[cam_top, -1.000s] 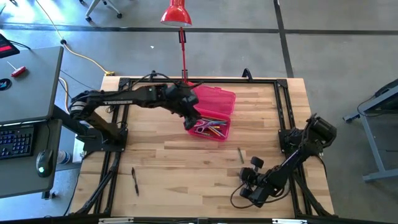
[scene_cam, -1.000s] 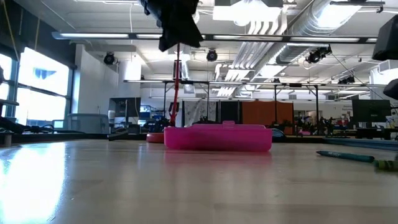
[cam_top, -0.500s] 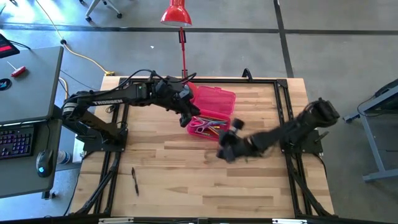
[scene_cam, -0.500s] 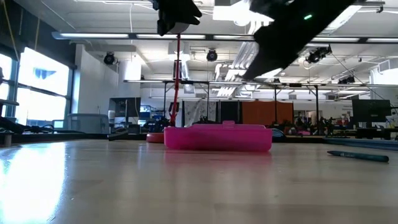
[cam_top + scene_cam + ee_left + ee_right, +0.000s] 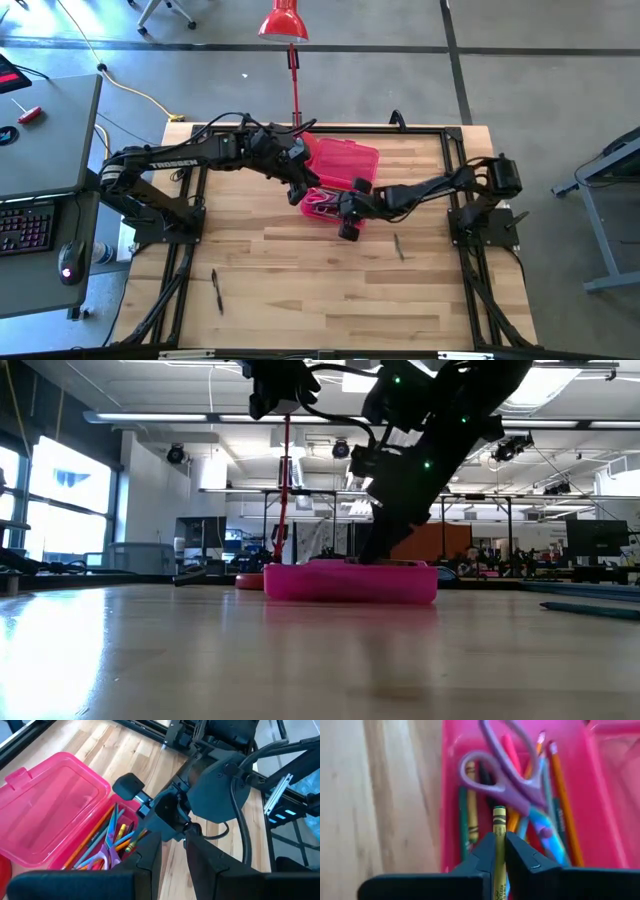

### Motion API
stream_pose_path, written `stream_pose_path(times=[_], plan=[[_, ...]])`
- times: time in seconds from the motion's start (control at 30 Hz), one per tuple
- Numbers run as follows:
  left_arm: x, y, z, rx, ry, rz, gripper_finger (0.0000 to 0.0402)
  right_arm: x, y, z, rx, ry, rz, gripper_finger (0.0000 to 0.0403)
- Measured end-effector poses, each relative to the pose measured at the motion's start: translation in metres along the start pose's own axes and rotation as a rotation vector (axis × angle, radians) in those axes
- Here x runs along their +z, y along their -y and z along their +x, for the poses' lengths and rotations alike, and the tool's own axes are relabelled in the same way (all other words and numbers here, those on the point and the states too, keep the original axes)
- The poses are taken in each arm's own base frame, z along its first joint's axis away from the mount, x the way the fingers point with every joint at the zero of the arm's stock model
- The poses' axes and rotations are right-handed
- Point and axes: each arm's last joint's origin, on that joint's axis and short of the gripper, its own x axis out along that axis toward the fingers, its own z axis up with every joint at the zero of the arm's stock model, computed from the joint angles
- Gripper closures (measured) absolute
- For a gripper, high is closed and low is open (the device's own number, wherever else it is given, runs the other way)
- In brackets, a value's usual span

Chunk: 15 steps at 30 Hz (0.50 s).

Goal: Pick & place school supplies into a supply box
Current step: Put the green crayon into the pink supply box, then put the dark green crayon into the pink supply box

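Note:
The pink supply box (image 5: 335, 207) lies open on the table, lid (image 5: 346, 160) folded back toward the far edge. Pencils, markers and purple-handled scissors (image 5: 507, 785) lie inside. My right gripper (image 5: 347, 226) hangs over the box's near right end, shut on a yellow-green crayon (image 5: 499, 840). My left gripper (image 5: 302, 187) hovers above the box's left end, fingers a little apart with nothing between them (image 5: 172, 840). A dark green pen (image 5: 398, 245) and a black pen (image 5: 216, 290) lie flat on the wood. My right gripper pinches the yellow-green crayon's shaft (image 5: 499, 851) between its two fingers (image 5: 485, 854). The crayon lies along the fingers, its free end (image 5: 499, 811) sticking out past them. The fingers slant down from the table's right side. The crayon is lifted clear above the box's contents.
A red desk lamp (image 5: 283, 25) stands on the table near the far edge, its pole (image 5: 285, 490) behind the box. A black frame (image 5: 455, 190) runs along the table's sides. Open wood lies in front of the box. A desk with a keyboard (image 5: 25, 225) stands to the left.
My right arm has swung from the table's near right corner up and across toward the box, ending over its near right end. My left gripper has risen a little above the box. The green pen on the table has slid slightly toward the right edge.

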Motion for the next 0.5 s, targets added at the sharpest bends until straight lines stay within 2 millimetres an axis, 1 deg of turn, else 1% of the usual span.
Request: stream_pose_path(times=[0.1, 0.23, 0.37, 0.43, 0.5], plan=[[0.0, 0.0, 0.0, 0.0, 0.0, 0.0, 0.0285, -0.001, -0.001, 0.0, 0.011, -0.014, -0.014, 0.0376], [0.0, 0.0, 0.0, 0.002, 0.0, 0.0, 0.0285, 0.001, -0.001, 0.0, 0.012, 0.014, -0.062, 0.0349], [0.0, 0.0, 0.0, 0.005, 0.001, 0.0, 0.0285, 0.002, -0.002, -0.002, -0.015, 0.031, -0.051, 0.0322], [0.0, 0.0, 0.0, 0.005, 0.001, 0.0, 0.0285, 0.003, -0.004, -0.009, -0.019, 0.032, -0.02, 0.0313], [0.0, 0.0, 0.0, 0.006, 0.0, 0.0, 0.0285, 0.004, -0.008, -0.024, -0.006, 0.036, 0.022, 0.0309]])
